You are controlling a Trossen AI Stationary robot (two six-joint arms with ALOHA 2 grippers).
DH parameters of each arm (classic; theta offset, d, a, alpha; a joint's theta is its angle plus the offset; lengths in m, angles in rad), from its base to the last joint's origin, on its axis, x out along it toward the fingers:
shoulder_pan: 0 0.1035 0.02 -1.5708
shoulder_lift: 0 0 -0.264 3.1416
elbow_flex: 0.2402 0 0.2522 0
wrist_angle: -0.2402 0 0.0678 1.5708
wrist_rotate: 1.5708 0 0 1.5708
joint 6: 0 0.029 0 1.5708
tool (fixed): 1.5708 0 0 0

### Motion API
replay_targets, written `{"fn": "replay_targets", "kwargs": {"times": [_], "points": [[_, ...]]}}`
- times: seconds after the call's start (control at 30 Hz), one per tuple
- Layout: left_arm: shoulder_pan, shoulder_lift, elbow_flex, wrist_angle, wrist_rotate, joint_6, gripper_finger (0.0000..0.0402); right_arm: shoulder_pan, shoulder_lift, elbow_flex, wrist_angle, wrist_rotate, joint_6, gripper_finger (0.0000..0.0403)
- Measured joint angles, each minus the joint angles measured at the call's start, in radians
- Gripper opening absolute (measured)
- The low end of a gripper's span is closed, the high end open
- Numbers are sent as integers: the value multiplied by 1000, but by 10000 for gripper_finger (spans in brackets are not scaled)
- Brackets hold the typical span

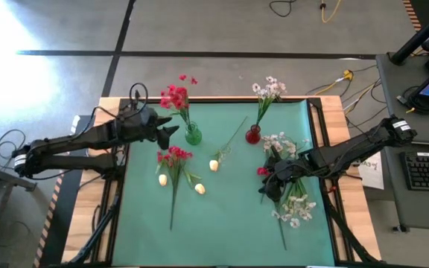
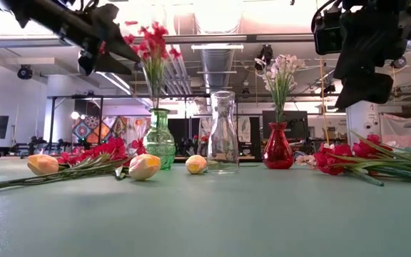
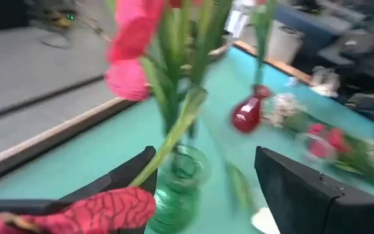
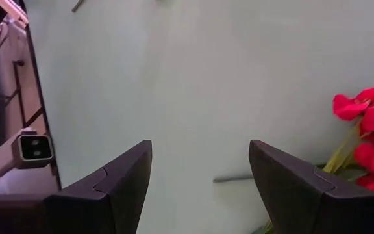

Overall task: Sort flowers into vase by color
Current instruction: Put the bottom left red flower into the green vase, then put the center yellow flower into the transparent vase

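A teal mat covers the table, with an open workshop seen behind it in the low view. Nearest on the mat, a loose bundle of red flowers and cream-yellow rosebuds lies left of centre, with one more rosebud on its long stem near the middle. To the right, a heap of white sprays mixed with a few red blossoms is spread beneath the right gripper, which hangs above it with its fingers spread and nothing between them. Farther back, a clear vase stands empty, a green vase holds red blossoms, and a red vase holds a white spray. The left gripper is poised just beside the green vase, its fingers parted but short of the stems there; a red petal lies against one finger in the wrist view, but no stem is seen clamped.

The flowers are judged light and springy, with thin wiry stems and soft heads that would crush or snag. A hold low to midway on the bare stem is advised, where the fingers can close squarely and the blossom is spared. In the heap, tangling is likely, so a single stem should be picked at its free end.
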Motion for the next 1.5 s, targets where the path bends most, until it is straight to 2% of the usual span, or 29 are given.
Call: {"fn": "replay_targets", "kwargs": {"times": [0.17,0.33,0.63,0.77,0.93,1.07,1.2,1.5], "points": [[-47,-28,0,-10,79,-55,237,0,0,0,-2,-44,59,249],[-189,-1,0,-50,148,-78,233,36,0,0,-2,-86,152,249],[-503,69,0,-77,112,-228,232,157,0,0,-34,-101,301,249],[-588,120,0,-76,67,-264,232,192,0,0,-75,-97,359,249],[-641,212,0,-35,62,-263,232,221,0,0,-83,-97,391,249],[-655,308,0,25,93,-207,232,228,0,0,-83,-92,390,249],[-655,408,10,76,111,-64,232,227,0,0,-83,-74,381,249],[-654,646,170,-81,111,222,240,229,0,0,-83,-71,365,249]]}}
